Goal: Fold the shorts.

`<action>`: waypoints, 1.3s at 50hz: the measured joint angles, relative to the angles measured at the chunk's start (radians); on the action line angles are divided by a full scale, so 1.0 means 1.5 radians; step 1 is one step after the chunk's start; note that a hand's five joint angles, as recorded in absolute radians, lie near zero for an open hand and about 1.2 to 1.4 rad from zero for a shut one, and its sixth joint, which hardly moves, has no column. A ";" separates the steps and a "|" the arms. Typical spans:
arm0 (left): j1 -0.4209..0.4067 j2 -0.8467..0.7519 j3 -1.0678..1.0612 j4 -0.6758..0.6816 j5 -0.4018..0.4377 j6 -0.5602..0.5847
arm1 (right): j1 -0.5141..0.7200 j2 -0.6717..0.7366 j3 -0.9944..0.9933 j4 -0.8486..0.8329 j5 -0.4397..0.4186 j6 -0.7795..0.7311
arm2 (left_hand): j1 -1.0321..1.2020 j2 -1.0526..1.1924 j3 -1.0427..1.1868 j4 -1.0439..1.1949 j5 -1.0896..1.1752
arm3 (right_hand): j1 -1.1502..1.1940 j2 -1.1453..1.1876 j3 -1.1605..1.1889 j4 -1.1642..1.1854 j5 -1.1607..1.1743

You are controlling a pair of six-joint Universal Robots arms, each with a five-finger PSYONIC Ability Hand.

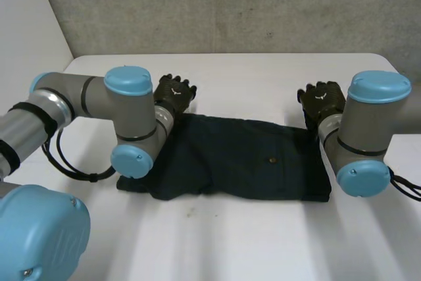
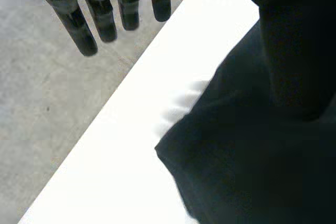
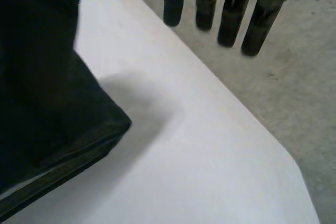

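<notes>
Left hand (image 1: 174, 91): black, at the far left corner of the shorts. In its wrist view its fingers (image 2: 102, 19) are straight, side by side with narrow gaps, and hold nothing.
Right hand (image 1: 322, 100): black, at the far right corner. In its wrist view its fingers (image 3: 231, 19) are straight too, slightly apart, with no cloth between them.
Dark navy fabric shorts (image 1: 237, 159): lie flat across the middle of the table between the two arms, long side running left to right.
Cloth surface: matte and soft with shallow creases, and a small round button (image 1: 272, 160) right of centre.
Cloth corners: one blunt corner (image 2: 241, 161) lies under the left palm. A stitched double hem (image 3: 79, 150) lies under the right.
White table (image 1: 250, 241): smooth, with rounded far corners.
Grey concrete wall (image 1: 230, 4): rough and speckled, behind the table.
</notes>
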 measured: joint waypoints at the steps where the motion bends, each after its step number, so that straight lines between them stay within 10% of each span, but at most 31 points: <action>1: 0.000 0.000 0.000 0.000 0.000 0.000 | 0.000 0.000 0.000 0.000 0.000 0.000 | 0.000 0.000 0.000 0.000 0.000 | 0.000 0.000 0.000 0.000 0.000; 10: -0.020 0.097 -0.111 0.008 -0.001 -0.013 | -0.009 -0.143 0.094 -0.002 -0.016 0.072 | -0.001 -0.029 -0.025 -0.024 -0.022 | -0.012 -0.031 -0.040 -0.032 -0.040; 26: 0.018 0.431 -0.570 0.099 0.010 -0.183 | -0.099 -0.317 0.491 -0.009 -0.237 0.157 | -0.001 -0.029 -0.025 -0.024 -0.022 | 0.064 0.067 0.071 0.056 0.041; 37: 0.019 0.449 -0.646 0.140 0.013 -0.192 | -0.112 -0.237 0.486 -0.106 -0.192 0.151 | -0.001 -0.029 -0.025 -0.024 -0.022 | 0.395 0.550 0.598 0.595 0.488; 57: 0.038 0.520 -0.665 0.142 0.013 -0.193 | -0.185 -0.281 0.458 -0.083 -0.135 -0.075 | -0.001 -0.029 -0.025 -0.024 -0.022 | 0.449 0.599 0.607 0.602 0.544; 65: 0.059 0.568 -0.691 0.142 0.013 -0.194 | -0.072 -0.321 0.371 -0.076 -0.136 -0.271 | -0.001 -0.029 -0.025 -0.024 -0.022 | 0.491 0.608 0.609 0.603 0.558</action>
